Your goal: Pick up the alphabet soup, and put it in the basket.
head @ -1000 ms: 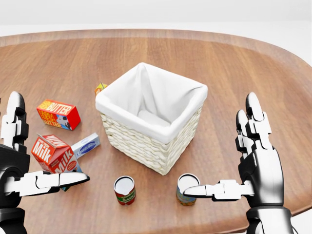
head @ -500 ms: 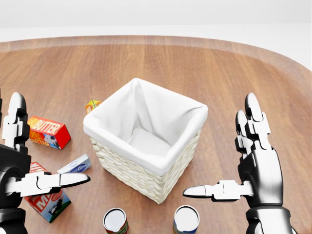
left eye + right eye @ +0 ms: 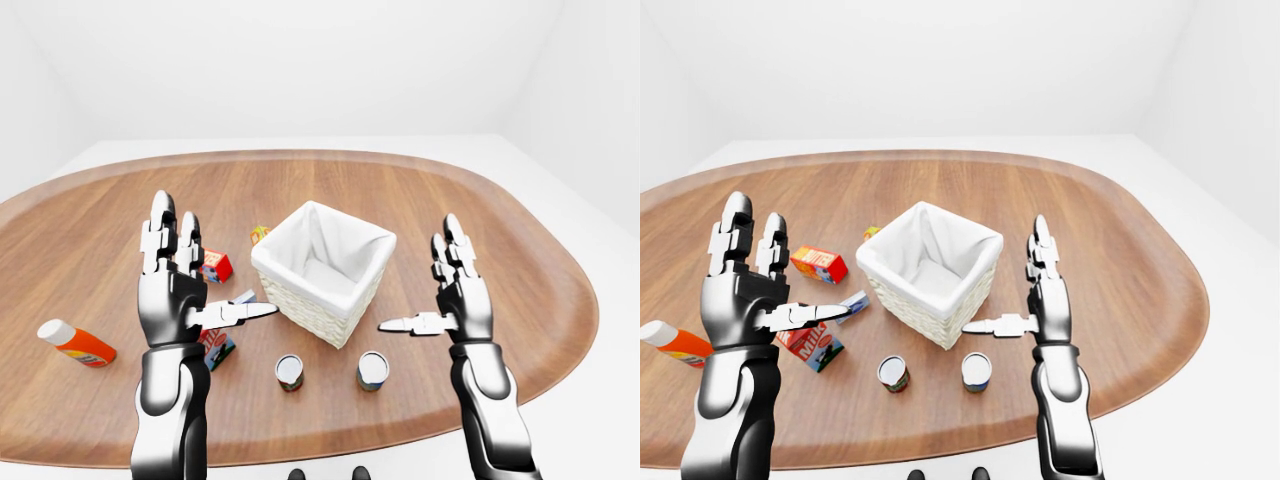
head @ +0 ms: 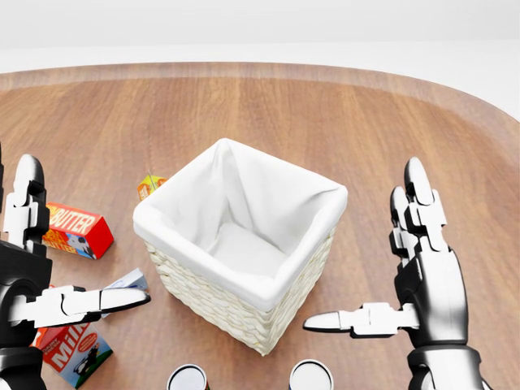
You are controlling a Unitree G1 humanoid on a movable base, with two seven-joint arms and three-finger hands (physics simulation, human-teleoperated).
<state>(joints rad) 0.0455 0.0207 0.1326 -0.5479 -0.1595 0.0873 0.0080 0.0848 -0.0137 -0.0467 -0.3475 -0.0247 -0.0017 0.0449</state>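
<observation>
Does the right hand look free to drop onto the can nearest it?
Probably yes: the right hand hangs open above the can, nothing between them; the basket stands beyond it.

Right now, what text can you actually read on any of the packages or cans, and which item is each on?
"BUTTER" - on the orange and red box, cut at its left by the left hand.
"MILK" - on the red carton, partly hidden.
Blue and white box: print too small to read.
Two cans: labels blurred, unreadable.
Orange bottle: no legible text.
</observation>
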